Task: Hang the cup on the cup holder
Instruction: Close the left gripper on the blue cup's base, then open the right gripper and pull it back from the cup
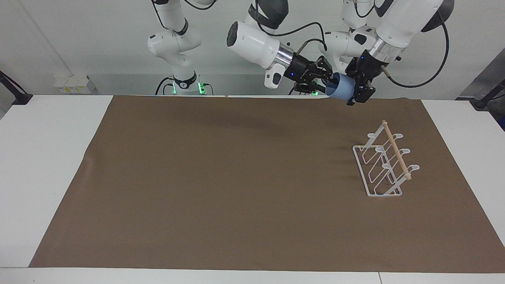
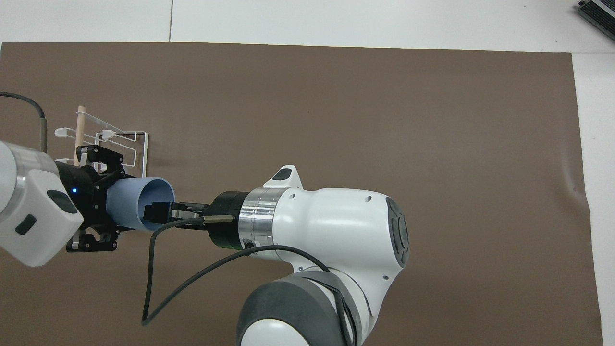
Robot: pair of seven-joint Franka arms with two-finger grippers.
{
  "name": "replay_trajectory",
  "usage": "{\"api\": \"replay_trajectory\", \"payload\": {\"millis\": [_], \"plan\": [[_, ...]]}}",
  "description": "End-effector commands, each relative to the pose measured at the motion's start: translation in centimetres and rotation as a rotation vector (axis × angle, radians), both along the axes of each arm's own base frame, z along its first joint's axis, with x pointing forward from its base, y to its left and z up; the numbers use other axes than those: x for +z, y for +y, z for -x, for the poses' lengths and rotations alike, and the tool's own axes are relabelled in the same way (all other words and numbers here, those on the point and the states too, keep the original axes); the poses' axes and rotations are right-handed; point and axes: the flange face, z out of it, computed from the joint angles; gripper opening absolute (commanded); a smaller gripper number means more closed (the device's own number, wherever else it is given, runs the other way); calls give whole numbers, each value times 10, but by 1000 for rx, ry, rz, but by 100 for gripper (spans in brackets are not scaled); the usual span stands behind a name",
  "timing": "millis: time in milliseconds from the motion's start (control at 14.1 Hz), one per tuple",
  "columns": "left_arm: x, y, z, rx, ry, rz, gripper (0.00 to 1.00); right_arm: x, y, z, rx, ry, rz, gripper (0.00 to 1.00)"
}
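Observation:
The light-blue cup (image 1: 341,87) (image 2: 126,203) lies on its side in the air, over the mat's edge nearest the robots, toward the left arm's end. My left gripper (image 1: 354,87) (image 2: 111,205) is shut on its base end. My right gripper (image 1: 326,81) (image 2: 156,212) is at the cup's open mouth, its tip just inside the rim. The white wire cup holder (image 1: 384,167) (image 2: 126,138) with its wooden rod (image 1: 396,152) stands on the mat below, farther from the robots than the cup, and nothing hangs on it.
A brown mat (image 1: 221,181) covers most of the white table (image 1: 47,157). The right arm's large white body (image 2: 331,235) and its loose black cable (image 2: 158,288) hide part of the mat in the overhead view.

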Motion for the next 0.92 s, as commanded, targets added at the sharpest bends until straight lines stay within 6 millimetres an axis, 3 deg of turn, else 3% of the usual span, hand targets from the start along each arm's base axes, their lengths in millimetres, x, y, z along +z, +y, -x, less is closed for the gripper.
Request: {"api": "replay_trajectory", "payload": {"millis": [0,213,355,851], "plan": [[0,8,1,7,-38,-103,0,8,-6,-8,-25,7,-28,61],[-1,19,-2,10,-58,-199,0,16,-22,-26,-83,-25,-35,77],[-2,25,-1,50,-83,-287,0,22,-29,-34,-124,-64,-39,82],[-17,29,-13,110,-228,-541,0,25,-73,-81,-28,-387,196,81]]}}
